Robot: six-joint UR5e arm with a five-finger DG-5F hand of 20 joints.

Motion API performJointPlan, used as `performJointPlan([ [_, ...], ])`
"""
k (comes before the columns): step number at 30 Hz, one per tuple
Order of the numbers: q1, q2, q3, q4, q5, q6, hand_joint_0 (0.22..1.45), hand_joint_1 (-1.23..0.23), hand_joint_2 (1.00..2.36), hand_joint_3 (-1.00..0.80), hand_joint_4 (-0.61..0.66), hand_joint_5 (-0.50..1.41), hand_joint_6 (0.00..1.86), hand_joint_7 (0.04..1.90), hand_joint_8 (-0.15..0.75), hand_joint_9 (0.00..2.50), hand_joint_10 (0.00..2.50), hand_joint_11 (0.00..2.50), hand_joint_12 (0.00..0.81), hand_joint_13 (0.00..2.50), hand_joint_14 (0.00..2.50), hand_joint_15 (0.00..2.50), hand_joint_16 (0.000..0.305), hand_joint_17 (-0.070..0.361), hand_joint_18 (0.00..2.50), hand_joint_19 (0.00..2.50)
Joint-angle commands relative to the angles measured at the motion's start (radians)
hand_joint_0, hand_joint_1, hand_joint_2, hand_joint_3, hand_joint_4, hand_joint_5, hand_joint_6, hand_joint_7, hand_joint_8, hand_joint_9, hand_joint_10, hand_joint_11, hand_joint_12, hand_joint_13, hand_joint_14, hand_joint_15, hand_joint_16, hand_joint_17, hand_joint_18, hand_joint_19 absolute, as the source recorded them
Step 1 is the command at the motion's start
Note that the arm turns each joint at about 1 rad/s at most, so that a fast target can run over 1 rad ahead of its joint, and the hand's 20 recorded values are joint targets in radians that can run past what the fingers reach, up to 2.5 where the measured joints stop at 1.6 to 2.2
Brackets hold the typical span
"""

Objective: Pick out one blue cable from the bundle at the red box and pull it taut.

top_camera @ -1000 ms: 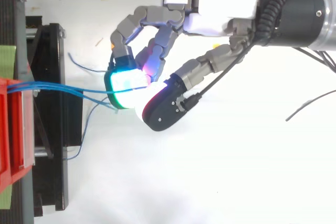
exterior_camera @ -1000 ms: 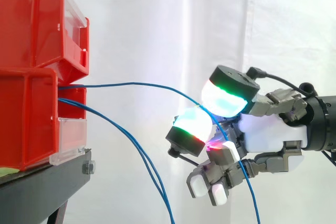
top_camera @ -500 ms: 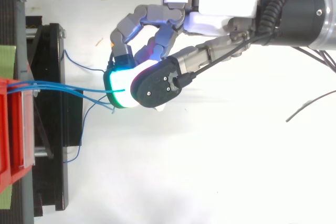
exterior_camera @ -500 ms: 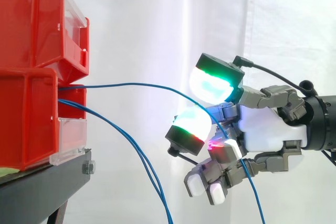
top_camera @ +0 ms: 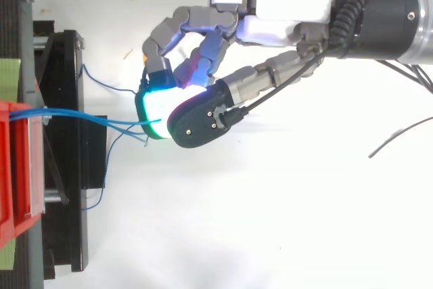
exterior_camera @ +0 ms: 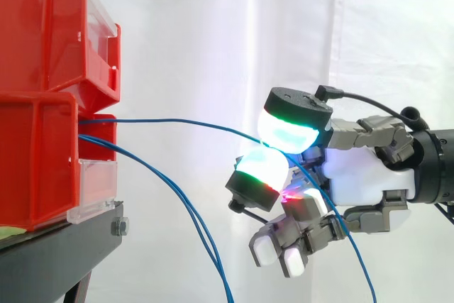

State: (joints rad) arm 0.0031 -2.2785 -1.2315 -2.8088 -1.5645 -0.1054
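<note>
Hand (exterior_camera: 362,182) pinches one cable (exterior_camera: 163,120) between pads (exterior_camera: 287,129); hold looks shallow, could slip out when pulled from box (exterior_camera: 35,154).

At seven o'clock we see a black stand (exterior_camera: 60,252), a bolt (exterior_camera: 119,227) at its corner; a white curtain (exterior_camera: 213,33) behind.
</note>
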Motion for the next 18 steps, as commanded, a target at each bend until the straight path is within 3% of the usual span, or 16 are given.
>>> performJointPlan([
  [1, 0.0, 0.0, 0.001, -0.001, 0.001, 0.0, 0.63, -0.83, 1.03, -0.12, 0.07, -0.13, 0.89, 1.16, 0.317, 1.2, 0.03, 0.78, 0.482, 0.77, 0.02, 0.49, 0.061, 0.137, 0.66, 0.71],
  [18, 0.002, 0.0, 0.02, -0.009, 0.0, 0.053, 0.65, -0.84, 1.03, -0.1, 0.01, -0.12, 0.91, 1.12, 0.311, 1.2, 0.03, 0.79, 0.464, 0.76, 0.02, 0.49, 0.06, 0.136, 0.65, 0.7],
])
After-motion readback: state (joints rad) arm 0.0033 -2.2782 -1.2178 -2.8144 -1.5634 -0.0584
